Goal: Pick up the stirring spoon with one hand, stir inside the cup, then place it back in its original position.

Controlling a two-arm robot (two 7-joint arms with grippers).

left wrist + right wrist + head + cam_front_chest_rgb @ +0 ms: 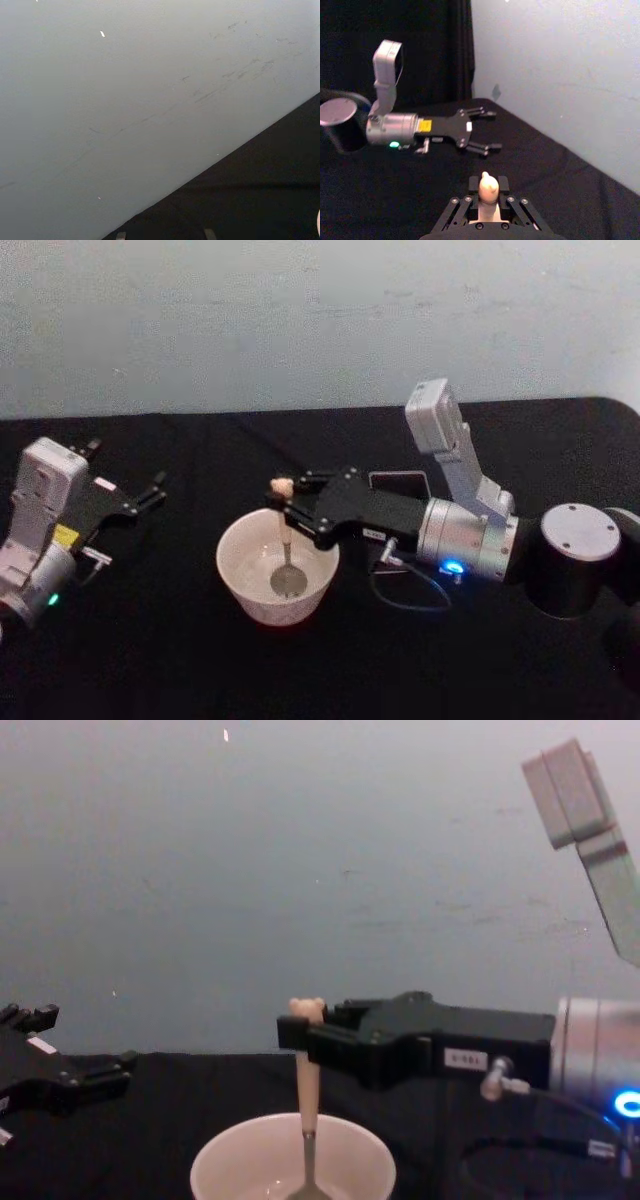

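right gripper (285, 502) pinches the slim, bear-topped, cream-handled stirring spoon (287, 545) high on its handle, fingers closed around it, holding it upright with the dark metal end low inside the wide round cream-white cup (300, 610). the tall dark square-walled holder (398, 474) stands just behind the arm. the left gripper (128, 468) is parked well to the left, fingers spread and empty. the risk: a wide stir could press the stem against the rim, dragging or tipping the cup, or twist the spoon loose.
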